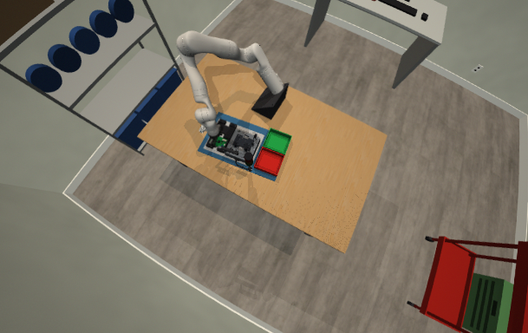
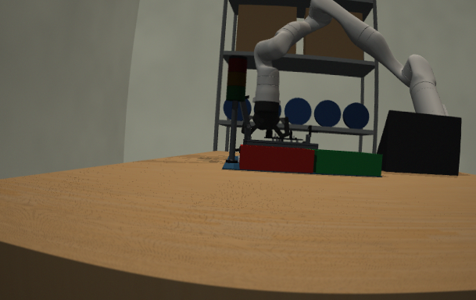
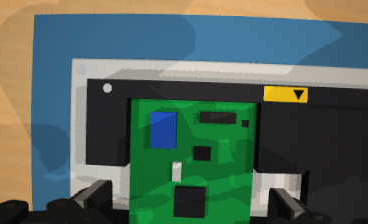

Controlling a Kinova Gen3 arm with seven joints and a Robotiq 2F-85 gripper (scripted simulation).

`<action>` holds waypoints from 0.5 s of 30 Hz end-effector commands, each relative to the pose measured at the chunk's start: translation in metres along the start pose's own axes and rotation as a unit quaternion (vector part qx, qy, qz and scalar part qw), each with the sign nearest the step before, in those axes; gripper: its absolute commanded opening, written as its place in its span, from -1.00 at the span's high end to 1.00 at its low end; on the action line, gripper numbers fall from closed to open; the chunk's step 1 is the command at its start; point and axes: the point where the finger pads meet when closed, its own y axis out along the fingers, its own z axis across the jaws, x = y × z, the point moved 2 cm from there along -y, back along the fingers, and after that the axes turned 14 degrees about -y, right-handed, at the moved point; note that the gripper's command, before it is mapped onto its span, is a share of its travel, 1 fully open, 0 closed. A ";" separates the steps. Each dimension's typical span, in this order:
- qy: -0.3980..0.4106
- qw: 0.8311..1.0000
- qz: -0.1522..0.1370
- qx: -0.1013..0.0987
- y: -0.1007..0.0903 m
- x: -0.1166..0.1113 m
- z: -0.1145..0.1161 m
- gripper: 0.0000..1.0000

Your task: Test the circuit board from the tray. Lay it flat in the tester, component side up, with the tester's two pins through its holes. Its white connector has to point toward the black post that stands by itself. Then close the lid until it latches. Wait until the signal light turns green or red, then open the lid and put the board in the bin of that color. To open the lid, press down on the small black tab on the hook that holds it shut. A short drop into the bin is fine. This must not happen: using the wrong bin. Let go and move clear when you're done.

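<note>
The green circuit board (image 3: 220, 172) (image 1: 220, 141) lies component side up in the black tray (image 3: 105, 130), a blue part near its top end. The board's lower end is cut off by the wrist view's bottom edge, and its large white connector is not visible. My gripper (image 3: 189, 202) (image 2: 266, 135) is open and points down, one finger on each side of the board, holding nothing. Its height over the board is hard to tell. The tester (image 1: 246, 137) stands beside the tray; its pins, hook and lone post cannot be made out. The signal light (image 2: 236, 78) (image 1: 249, 159) looks unlit.
The red bin (image 1: 269, 161) (image 2: 277, 158) and green bin (image 1: 277, 141) (image 2: 348, 162) stand side by side beyond the tester. The signal light's pole rises near the tester and red bin. A black block (image 1: 270, 101) (image 2: 420, 142) stands at the arm's base.
</note>
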 end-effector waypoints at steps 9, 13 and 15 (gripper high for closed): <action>0.000 1.000 0.000 -0.001 0.001 0.000 -0.001 -1.00; 0.000 1.000 0.000 -0.001 0.004 0.000 -0.001 -1.00; 0.000 1.000 0.000 -0.001 0.006 0.000 -0.001 -1.00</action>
